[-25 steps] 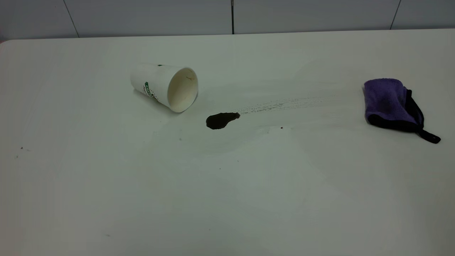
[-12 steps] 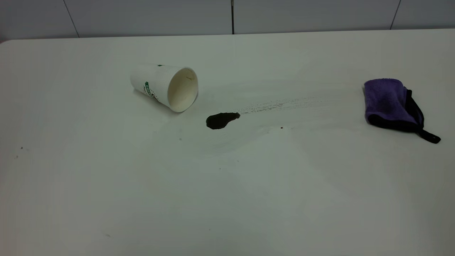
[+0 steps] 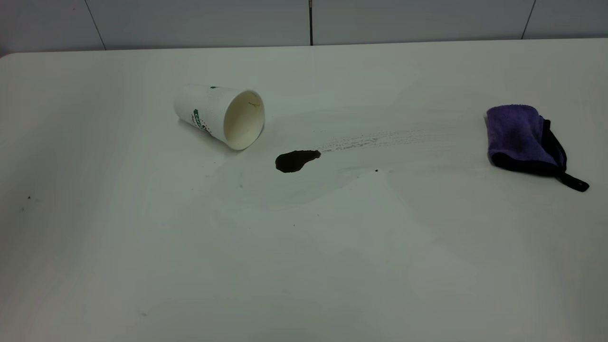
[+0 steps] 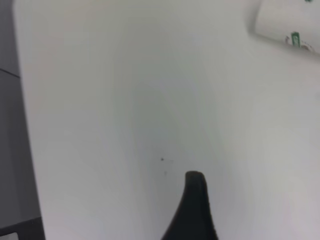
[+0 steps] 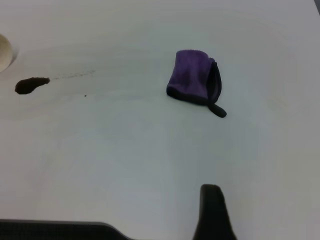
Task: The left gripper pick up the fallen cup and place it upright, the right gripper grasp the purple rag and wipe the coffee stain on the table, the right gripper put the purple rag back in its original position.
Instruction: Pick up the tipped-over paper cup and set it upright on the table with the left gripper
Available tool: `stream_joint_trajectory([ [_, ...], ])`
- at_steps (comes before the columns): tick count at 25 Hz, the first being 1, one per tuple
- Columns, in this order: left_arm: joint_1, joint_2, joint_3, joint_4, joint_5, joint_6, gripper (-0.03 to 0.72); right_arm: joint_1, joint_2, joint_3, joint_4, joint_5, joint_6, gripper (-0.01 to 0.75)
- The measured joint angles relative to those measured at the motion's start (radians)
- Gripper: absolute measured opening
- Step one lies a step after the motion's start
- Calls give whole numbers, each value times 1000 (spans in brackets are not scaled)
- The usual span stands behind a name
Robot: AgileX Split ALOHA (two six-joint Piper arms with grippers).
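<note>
The fallen cup (image 3: 219, 115) lies on its side on the table (image 3: 304, 266) at the back left, its mouth turned toward the coffee stain (image 3: 295, 160) just to its right. The cup's edge also shows in the left wrist view (image 4: 285, 25). The purple rag (image 3: 520, 137) lies folded at the far right, its black strap trailing to the right. The right wrist view shows the rag (image 5: 194, 80) and the stain (image 5: 30, 85). Only a black tip of the left gripper (image 4: 196, 210) and of the right gripper (image 5: 214, 212) shows, both above bare table and far from the objects. Neither gripper shows in the exterior view.
A faint dried smear streak (image 3: 375, 140) runs from the stain toward the rag. Tiny dark specks (image 3: 376, 170) dot the table. The table's far edge meets a grey wall (image 3: 308, 21). The left wrist view shows the table's side edge (image 4: 22, 125).
The cup, stain and rag have not moved. Only the soft shading on the tabletop has shifted slightly.
</note>
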Motion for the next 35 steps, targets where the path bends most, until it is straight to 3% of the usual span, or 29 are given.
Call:
stream_joint_trajectory([
  [7,-233,415,-183,298,33,-347,702,0,0,0,0,0,0,565],
  [14,-392,733,-364,472,69,-518,685,0,0,0,0,0,0,565],
  [23,-431,1062,-642,657,145,-571,675,0,0,0,1,0,0,565],
  [31,-429,1214,-744,823,145,-599,657,0,0,0,1,0,0,565],
  [35,-408,1238,-745,931,155,-626,577,0,0,0,1,0,0,565],
])
